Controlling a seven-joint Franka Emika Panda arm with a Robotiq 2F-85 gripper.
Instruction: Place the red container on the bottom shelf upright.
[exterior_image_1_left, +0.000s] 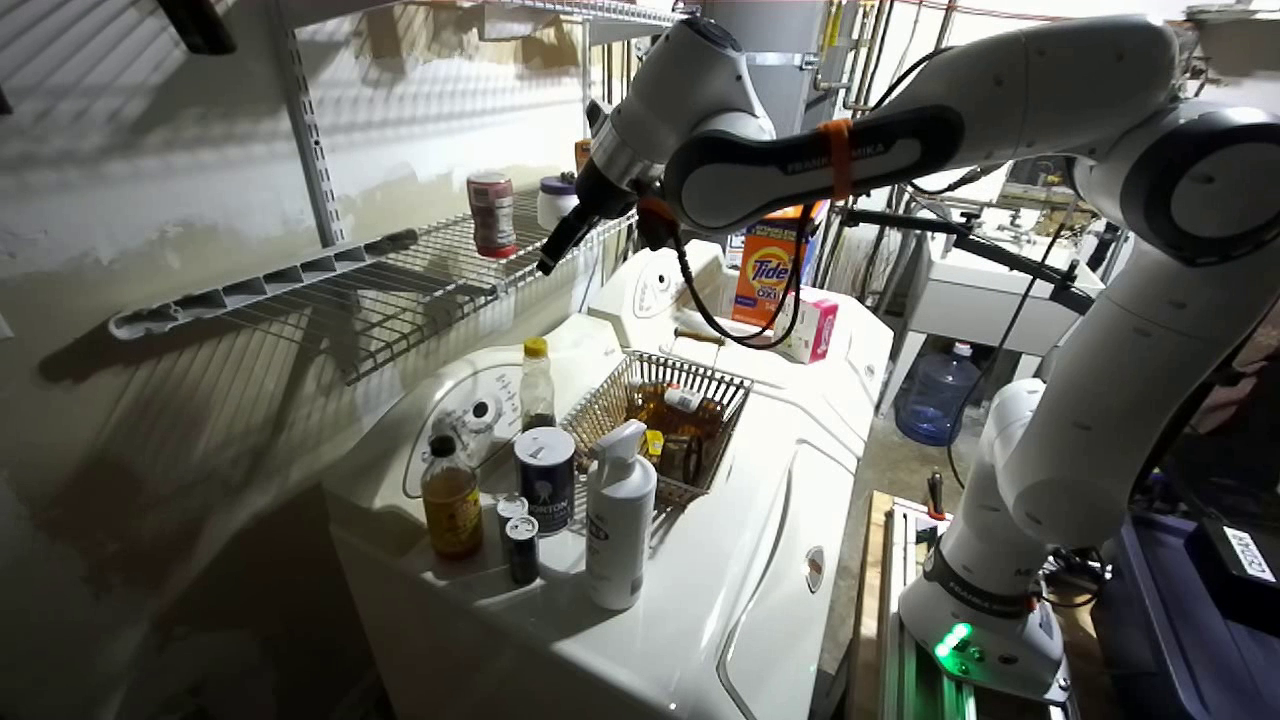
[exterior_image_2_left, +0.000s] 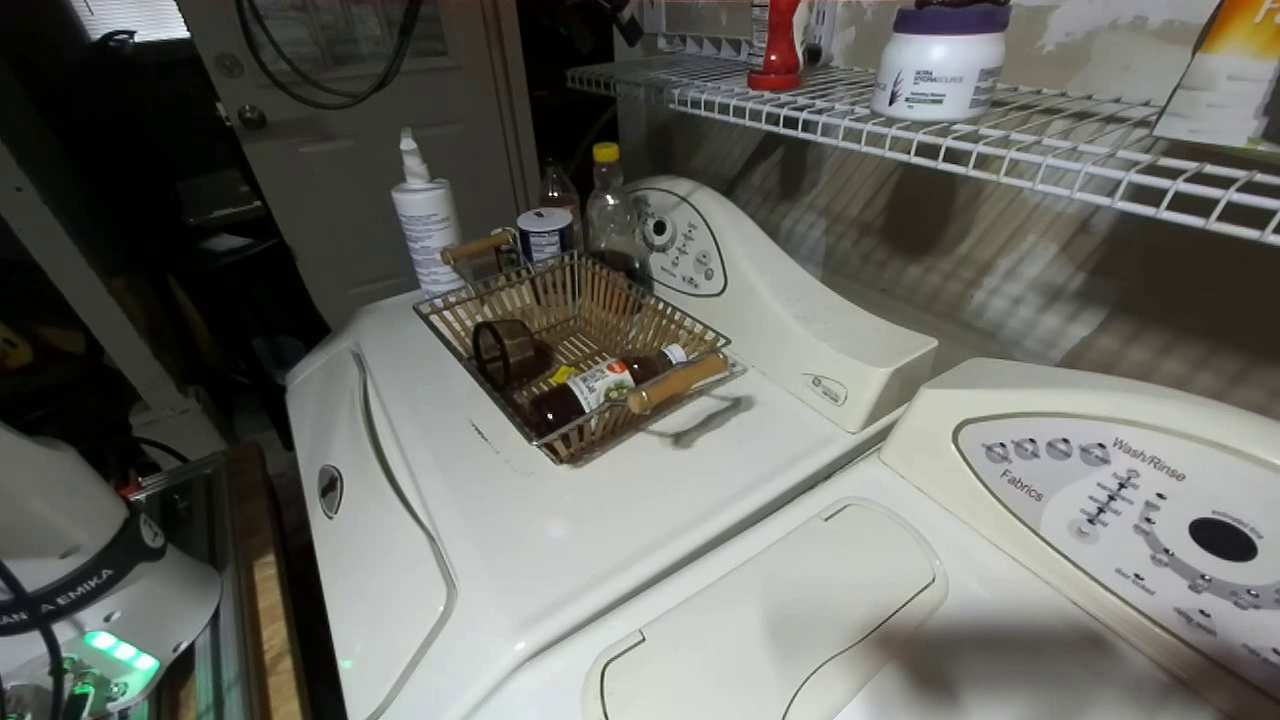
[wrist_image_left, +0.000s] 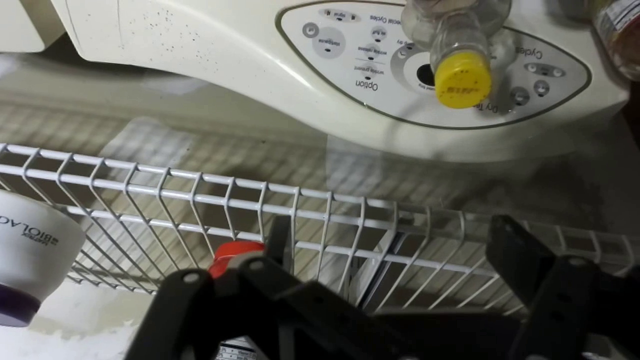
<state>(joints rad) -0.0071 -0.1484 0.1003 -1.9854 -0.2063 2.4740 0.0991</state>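
At the far left of an exterior view, the bottom shelf runs along the wall. A little rightward, below it, an amber bottle with a dark cap stands on the white bench. Next comes the red container, standing on end on the wires of the bottom shelf, its wider red end down. Back on the bench I see two canisters, a clear bottle with a yellow cap, and a blue tin. The jar, white with a purple lid, shares the bottom shelf, to the right of the red container. My fingers hang near the front of that shelf, tilted down and leftward, with a gap between them and the red container. In the wrist view they are spread wide apart, wires showing between them, and the red container is outside that space, partly hidden by the finger on the left of that picture. Farther right are the spray bottle, then the basket with a brown bottle lying inside, then the Tide box and a pink box. Under the sink sits a blue jug, and right of it my base shows green lights.
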